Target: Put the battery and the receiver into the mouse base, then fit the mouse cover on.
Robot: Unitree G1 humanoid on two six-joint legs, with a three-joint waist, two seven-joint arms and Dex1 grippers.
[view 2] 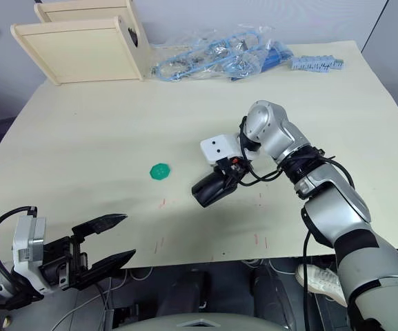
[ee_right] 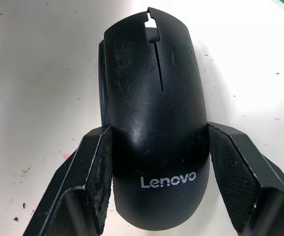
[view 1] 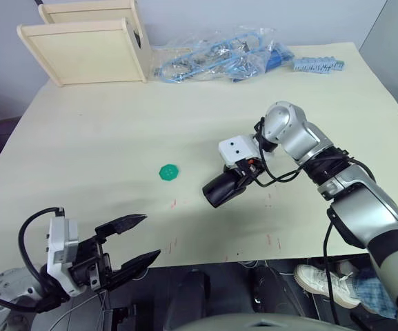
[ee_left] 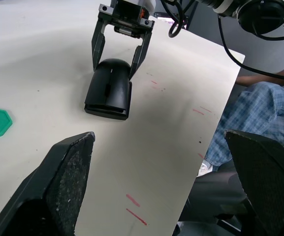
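Observation:
The mouse cover (ee_right: 156, 98), a glossy black shell with a pale logo, sits on top of the mouse base, whose dark edge (ee_right: 102, 64) peeks out along one side. The assembled mouse (view 1: 221, 189) is held over the cream table near its middle. My right gripper (ee_right: 159, 129) clasps the rear of the mouse, a pad pressed against each flank. My left gripper (view 1: 150, 236) hangs open and empty off the table's front edge, at the left. The battery and the receiver are hidden.
A flat green disc (view 1: 169, 172) lies left of the mouse. Wooden boxes (view 1: 88, 48), bags of blue cable (view 1: 219, 58) and a blue part (view 1: 318, 65) line the back edge. A person's leg and shoe (view 1: 323, 283) are by the front right edge.

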